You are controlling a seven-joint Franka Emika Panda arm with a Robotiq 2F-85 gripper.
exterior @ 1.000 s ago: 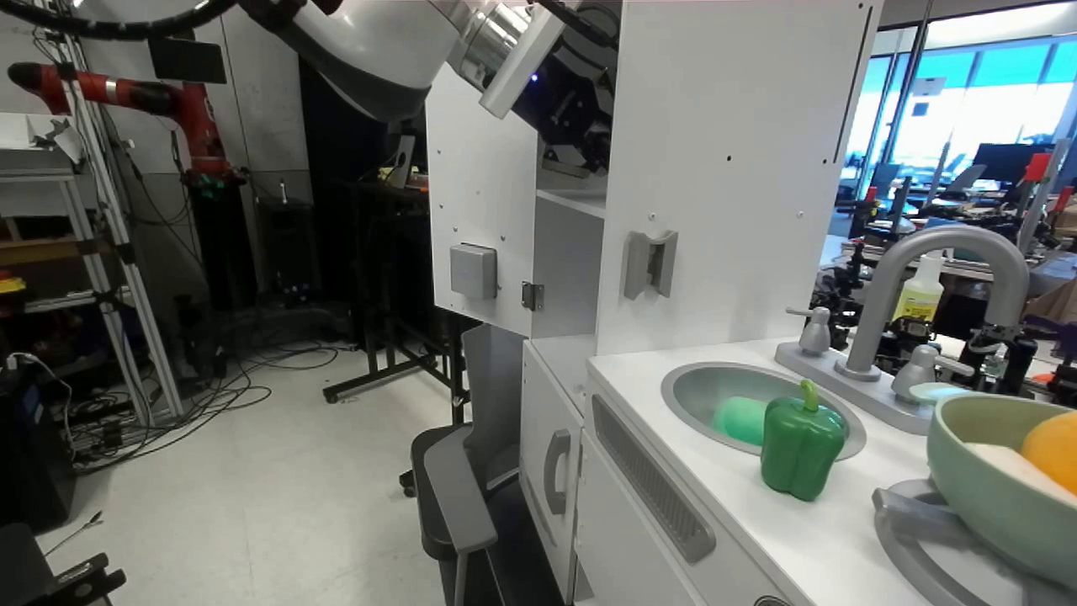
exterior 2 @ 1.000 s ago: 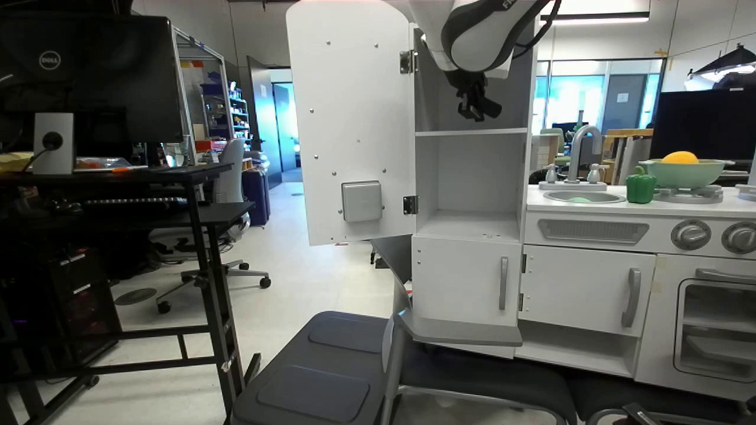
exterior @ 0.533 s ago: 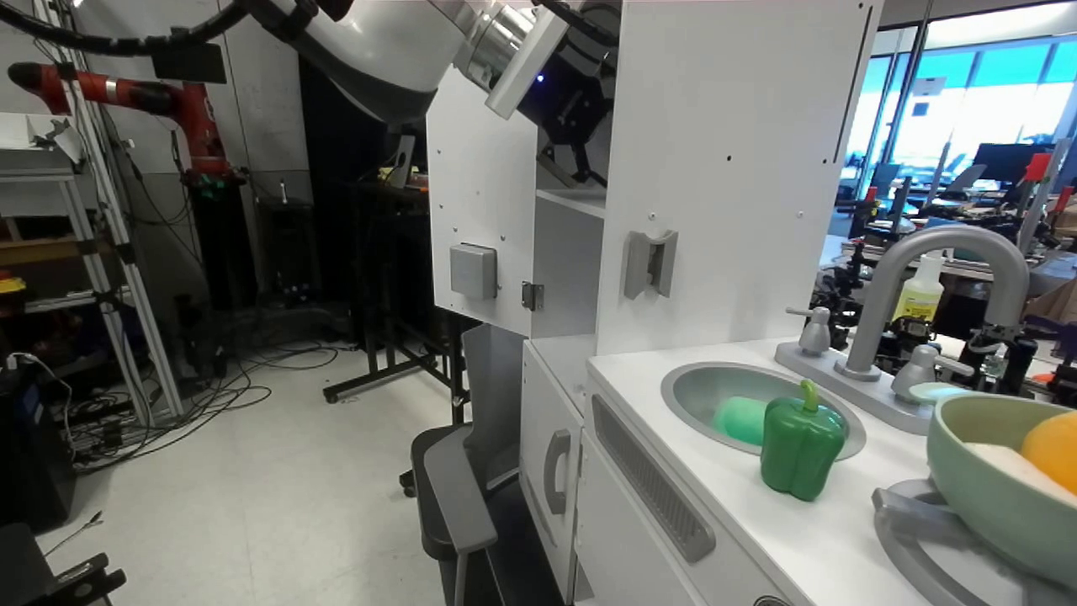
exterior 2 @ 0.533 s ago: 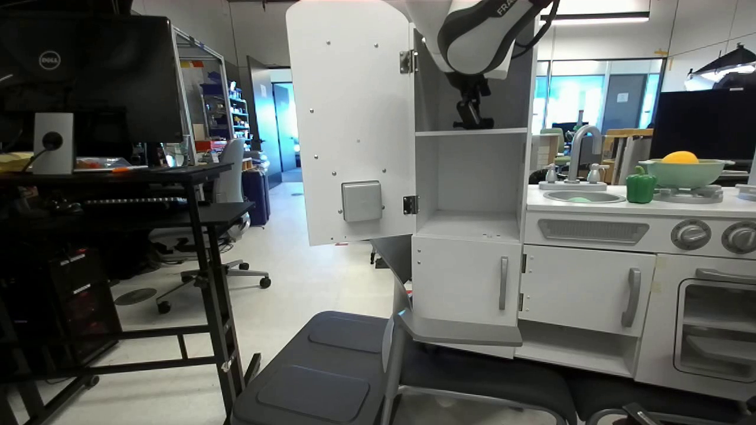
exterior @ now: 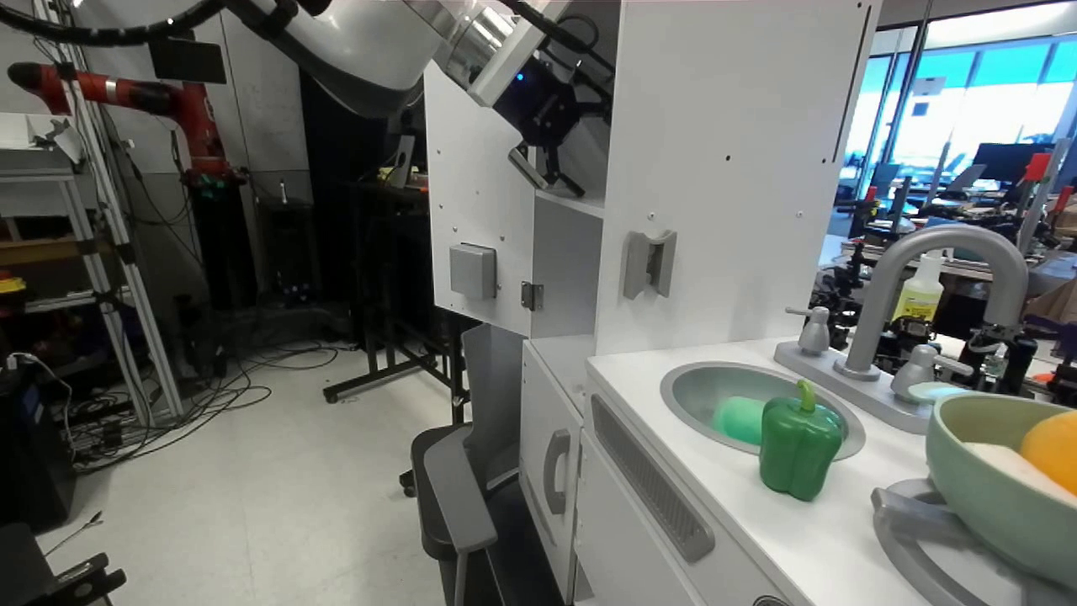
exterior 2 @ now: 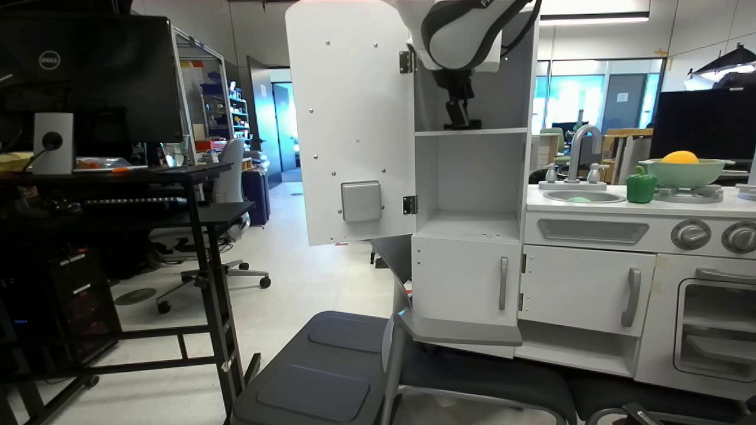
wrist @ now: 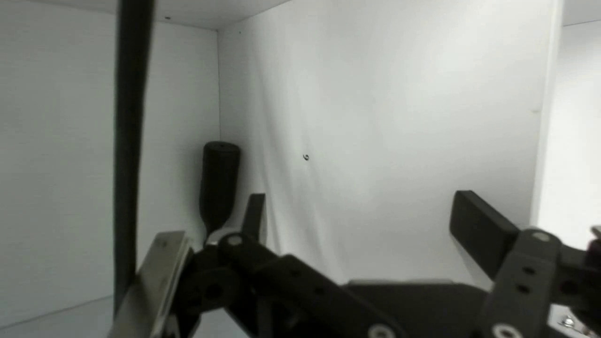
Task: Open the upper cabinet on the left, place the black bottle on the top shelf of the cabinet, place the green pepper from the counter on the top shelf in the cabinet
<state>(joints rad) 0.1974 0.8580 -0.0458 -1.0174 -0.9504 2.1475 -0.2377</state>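
Black two-fingered tool (wrist: 359, 206): fingers spread wide apart, inside tall white cabinet (exterior 2: 472, 177), just above flat white top shelf (exterior 2: 502, 131). Near-black narrow-necked bottle (wrist: 219, 180): in a cabinet corner, outside the finger gap; neck end partly hidden behind tool. Glossy bright green pepper (exterior: 801, 446): on white bench (exterior: 816, 539), just beside round grey sink (exterior: 698, 400). Black monitor (exterior 2: 88, 88) reads "DELL".

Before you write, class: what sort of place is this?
Probably a robotics lab: a red jointed robot arm stands in the background, and a bent white robot arm is at a tall, open white toy-kitchen cabinet.
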